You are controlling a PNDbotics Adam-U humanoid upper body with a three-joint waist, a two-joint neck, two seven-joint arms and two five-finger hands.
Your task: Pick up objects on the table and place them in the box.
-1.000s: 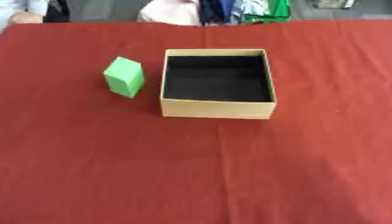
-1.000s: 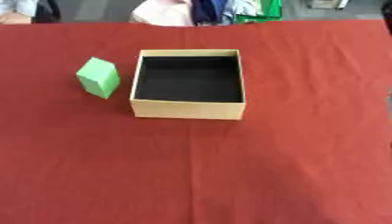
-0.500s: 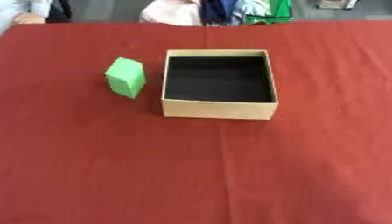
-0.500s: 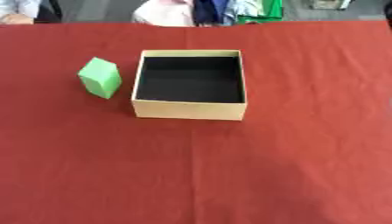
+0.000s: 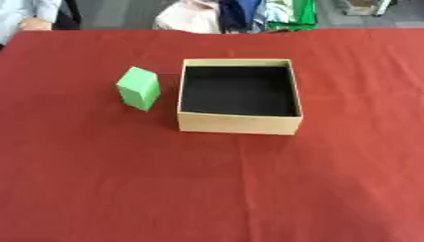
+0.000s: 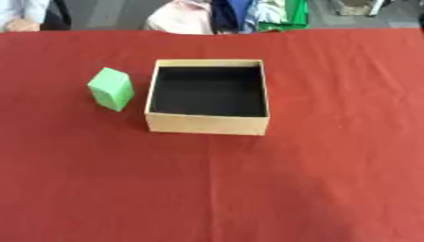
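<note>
- A table covered in a red cloth (image 5: pixel 207 189) fills almost the whole view, with a faint crease running down the cloth toward the near edge.
- The small bright green cube-shaped block (image 5: pixel 138 88) stands on the cloth left of centre — flat on one face, its sides roughly equal.
- One corner edge of the block faces the camera: a lighter face looks toward the near left, a darker face toward the near right, and the pale top is turned up.
- The block sits on the cloth outside the container, just beside its left wall, with a narrow strip of red showing between them.
- The open rectangular tan cardboard box (image 5: pixel 239 123) with a dark black inside sits near the middle of the table; its sides run nearly square to the table edges.
- Nothing can be seen lying inside the box.
- Neither robot hand shows in either eye view — so whether their fingers are spread or curled cannot be told.
</note>
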